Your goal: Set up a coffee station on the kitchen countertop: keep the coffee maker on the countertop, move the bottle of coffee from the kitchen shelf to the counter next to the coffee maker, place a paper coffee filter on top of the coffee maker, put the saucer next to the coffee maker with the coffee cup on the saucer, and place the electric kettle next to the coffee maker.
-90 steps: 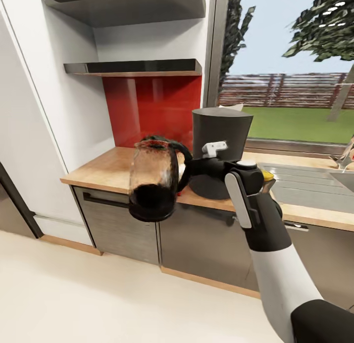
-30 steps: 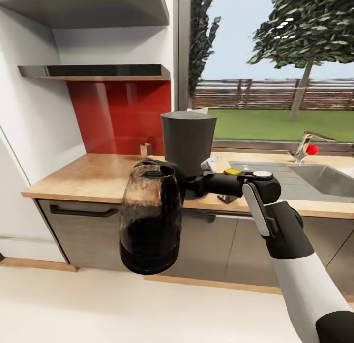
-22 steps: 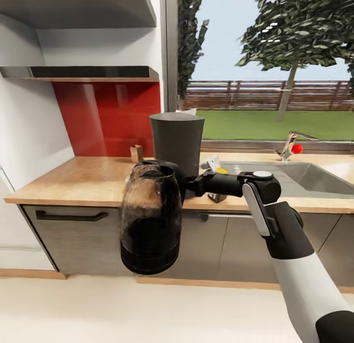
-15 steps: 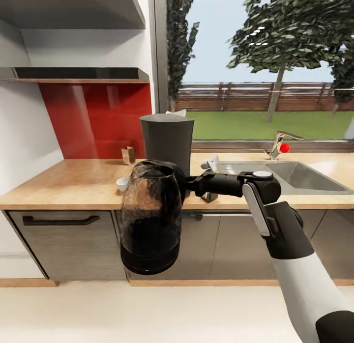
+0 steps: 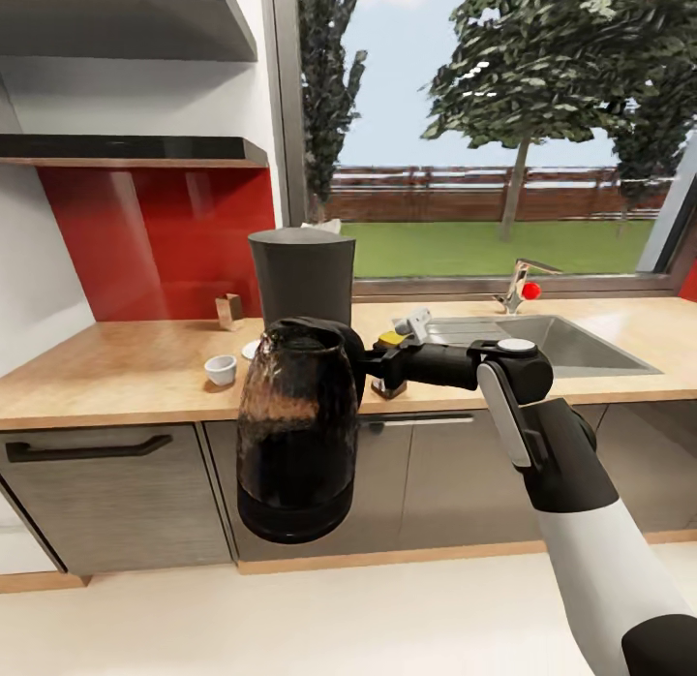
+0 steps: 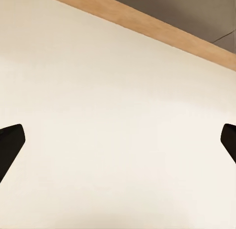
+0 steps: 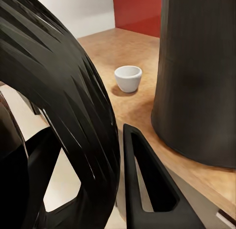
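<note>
My right gripper (image 5: pixel 366 364) is shut on the looped black handle of the electric kettle (image 5: pixel 295 434), a glass jug hanging in the air in front of the cabinets. Close up in the right wrist view are the kettle handle (image 7: pixel 73 115) and one finger (image 7: pixel 147 184). Behind the kettle, the coffee maker (image 5: pixel 302 274) stands on the kitchen countertop (image 5: pixel 116 366) with a white paper coffee filter (image 5: pixel 325 227) showing at its top rim. The coffee cup (image 5: pixel 221 369) (image 7: pixel 128 78) sits left of it, beside a sliver of the saucer (image 5: pixel 252 349). The bottle of coffee's yellow cap (image 5: pixel 390 338) peeks over my arm. My left gripper (image 6: pixel 118 143) is open over the floor.
A small beige box (image 5: pixel 229 311) stands by the red backsplash. The steel sink (image 5: pixel 552 339) and its tap (image 5: pixel 520 284) lie to the right under the window. Dark shelves (image 5: pixel 126 150) hang at upper left. Glossy grey cabinets (image 5: pixel 106 502) run below the worktop.
The whole view has slid left as the camera moved, bringing more of the coffee cup and the saucer into sight. The kettle stays held in the same spot relative to my right arm.
</note>
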